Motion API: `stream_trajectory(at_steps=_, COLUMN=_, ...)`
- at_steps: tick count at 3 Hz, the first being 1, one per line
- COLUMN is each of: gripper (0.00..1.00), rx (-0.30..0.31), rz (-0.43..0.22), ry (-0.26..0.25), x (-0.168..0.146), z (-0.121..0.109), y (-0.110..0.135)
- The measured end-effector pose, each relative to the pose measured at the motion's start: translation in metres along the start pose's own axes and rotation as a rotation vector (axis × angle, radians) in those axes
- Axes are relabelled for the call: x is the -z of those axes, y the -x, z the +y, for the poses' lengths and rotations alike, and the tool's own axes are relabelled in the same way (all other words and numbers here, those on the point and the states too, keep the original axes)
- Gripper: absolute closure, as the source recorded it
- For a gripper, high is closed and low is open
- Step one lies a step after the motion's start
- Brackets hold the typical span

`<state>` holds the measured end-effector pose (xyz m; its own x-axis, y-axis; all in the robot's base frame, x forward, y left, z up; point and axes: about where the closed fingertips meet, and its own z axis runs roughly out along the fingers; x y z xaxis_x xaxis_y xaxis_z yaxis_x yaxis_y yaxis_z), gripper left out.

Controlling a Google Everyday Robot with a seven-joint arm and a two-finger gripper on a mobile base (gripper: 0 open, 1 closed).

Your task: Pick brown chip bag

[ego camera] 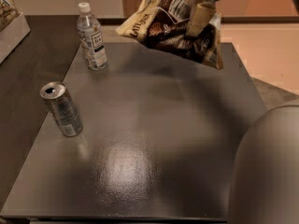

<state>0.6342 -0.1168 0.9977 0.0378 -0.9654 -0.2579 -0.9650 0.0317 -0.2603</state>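
The brown chip bag (163, 29), crinkled dark brown with cream-yellow edges and white lettering, hangs in the air above the far part of the dark table (154, 139), tilted with its right corner lowest. My gripper (196, 29) comes down from the top of the view and is shut on the bag near its middle right. The bag touches nothing else, and its shadow lies on the table below.
A clear water bottle (91, 37) stands at the far left of the table. A silver can (61, 108) stands at the left edge. A white box (11, 29) sits at the far left. My pale arm casing (266, 167) fills the lower right corner.
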Motion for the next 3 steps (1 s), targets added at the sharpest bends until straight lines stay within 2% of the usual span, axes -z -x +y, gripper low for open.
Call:
stream_trajectory(at_steps=1, gripper=1.00, rx=0.017, rz=-0.045, ry=-0.048, x=0.026, z=-0.006, y=0.010)
stream_trajectory(at_steps=3, gripper=1.00, rx=0.018, rz=-0.072, ry=-0.108, x=0.023, z=-0.024, y=0.019)
